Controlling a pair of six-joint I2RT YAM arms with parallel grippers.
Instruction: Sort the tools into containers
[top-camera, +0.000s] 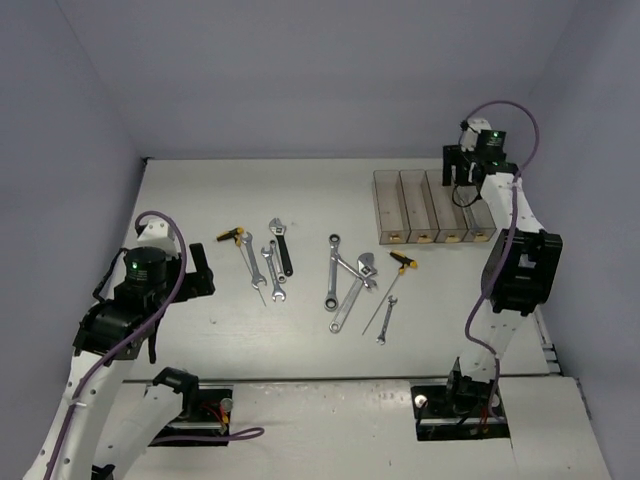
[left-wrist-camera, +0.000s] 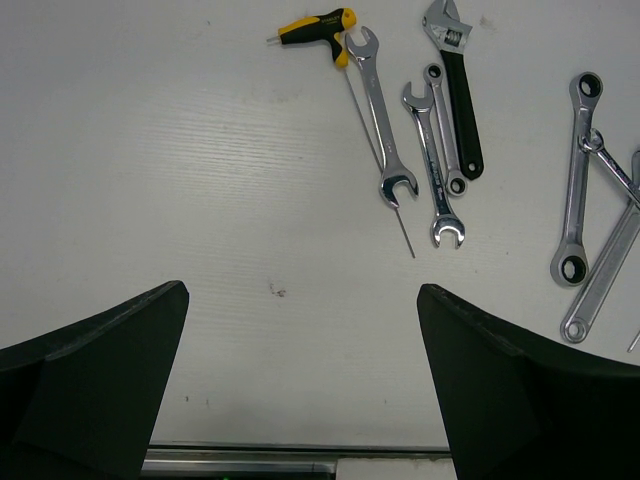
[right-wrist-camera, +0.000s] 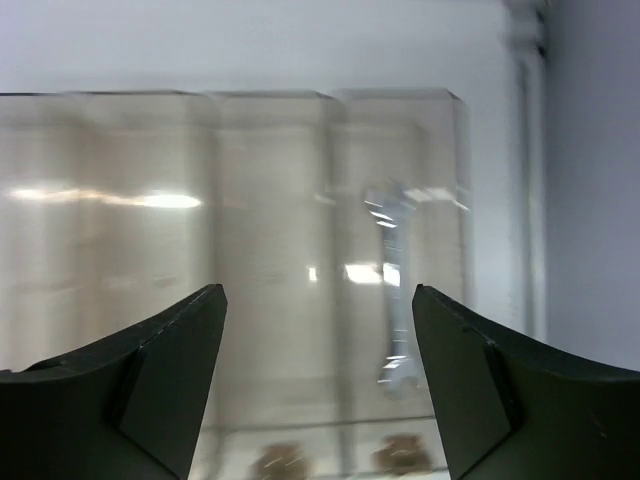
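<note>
Several tools lie loose on the table. The left group holds a yellow-black T-handle driver (top-camera: 232, 237) (left-wrist-camera: 318, 25), silver wrenches (top-camera: 250, 260) (left-wrist-camera: 378, 115) and a black-handled adjustable spanner (top-camera: 282, 246) (left-wrist-camera: 455, 80). The middle group holds a ring wrench (top-camera: 332, 270) (left-wrist-camera: 578, 180), a silver adjustable spanner (top-camera: 366, 268) and a second T-handle driver (top-camera: 402, 262). Four clear brownish bins (top-camera: 412, 212) (right-wrist-camera: 150, 200) stand in a row at the back right. One silver wrench (right-wrist-camera: 395, 290) lies in the rightmost bin. My right gripper (top-camera: 462, 185) (right-wrist-camera: 318, 290) hovers open and empty above the bins. My left gripper (top-camera: 203, 268) (left-wrist-camera: 302, 288) is open and empty, left of the left group.
A small silver wrench (top-camera: 385, 322) lies nearest the front. The table's near edge with a metal rail (left-wrist-camera: 240, 462) runs just under my left gripper. Grey walls close in the back and both sides.
</note>
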